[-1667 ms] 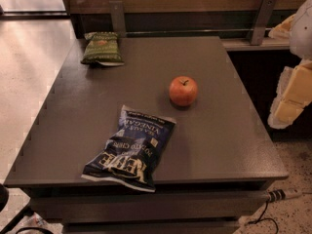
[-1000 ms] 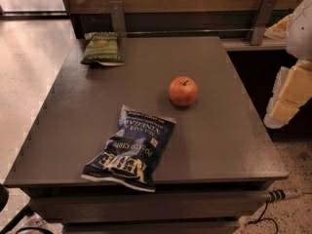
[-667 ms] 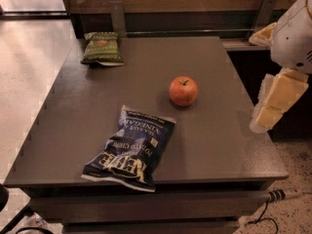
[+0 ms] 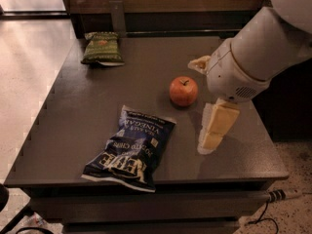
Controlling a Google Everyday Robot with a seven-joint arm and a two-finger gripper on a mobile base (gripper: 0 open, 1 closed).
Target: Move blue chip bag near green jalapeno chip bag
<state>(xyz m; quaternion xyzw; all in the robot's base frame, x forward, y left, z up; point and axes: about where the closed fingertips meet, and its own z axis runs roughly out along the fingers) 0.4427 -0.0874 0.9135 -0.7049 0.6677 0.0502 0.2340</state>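
The blue chip bag (image 4: 131, 150) lies flat near the front edge of the dark table (image 4: 87, 101), its white lettering facing the front. The green jalapeno chip bag (image 4: 101, 48) lies at the table's far left corner, well apart from the blue bag. My gripper (image 4: 214, 129) hangs from the white arm (image 4: 258, 52) over the right part of the table. It is to the right of the blue bag and just right of and in front of a red apple (image 4: 184, 91). It holds nothing that I can see.
A wooden wall with a metal bracket (image 4: 117, 16) runs behind the table. The table's right edge (image 4: 265, 130) drops to a speckled floor, where a cable (image 4: 273, 199) lies. Pale floor lies to the left.
The arm has swung in from the right edge of the view, leftward over the table. The gripper now hangs beside the apple. Both bags and the apple have not moved.
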